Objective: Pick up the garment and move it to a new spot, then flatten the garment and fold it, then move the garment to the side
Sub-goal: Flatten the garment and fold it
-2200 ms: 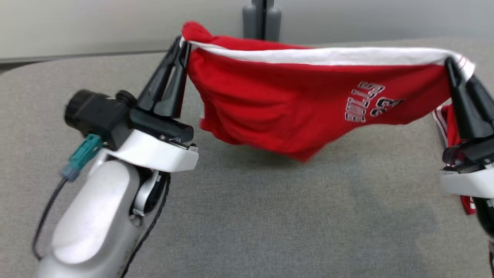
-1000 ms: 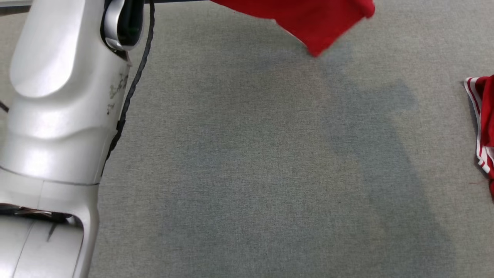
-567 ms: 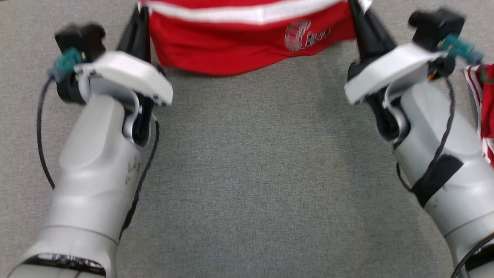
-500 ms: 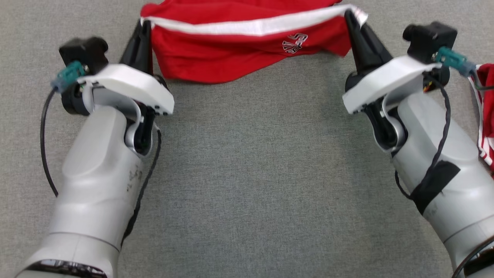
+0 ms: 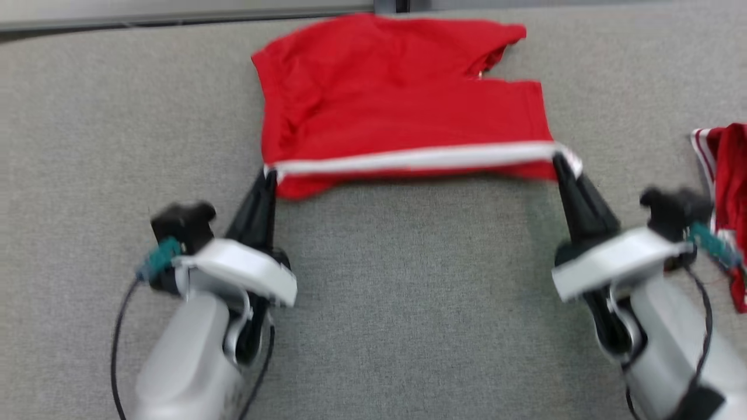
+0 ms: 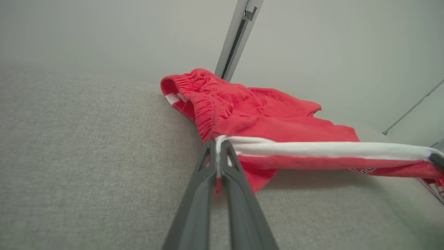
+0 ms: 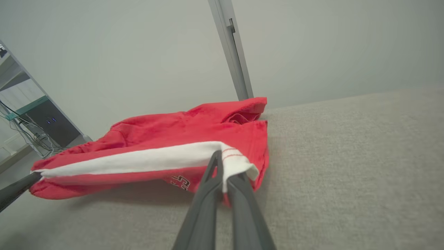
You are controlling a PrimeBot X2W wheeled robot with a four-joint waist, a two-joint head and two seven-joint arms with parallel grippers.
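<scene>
Nearest you, both pairs of jaws are clamped on the garment's (image 5: 402, 111) white stripe (image 5: 420, 157). The left jaws are at ten o'clock and the right jaws at two, with that edge taut between them and just off the worktop (image 5: 408, 303). Toward twelve o'clock the rest lies draped on the worktop. It looks light, limp and prone to bunching, so holding it by the corners seems right. A second red-and-white cloth (image 5: 721, 175) lies at three o'clock.

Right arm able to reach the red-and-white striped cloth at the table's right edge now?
Probably not yet: the right claw is shut on the red fabric shorts. The red-and-white striped cloth lies beside that arm, nothing between, so likely yes after release.
</scene>
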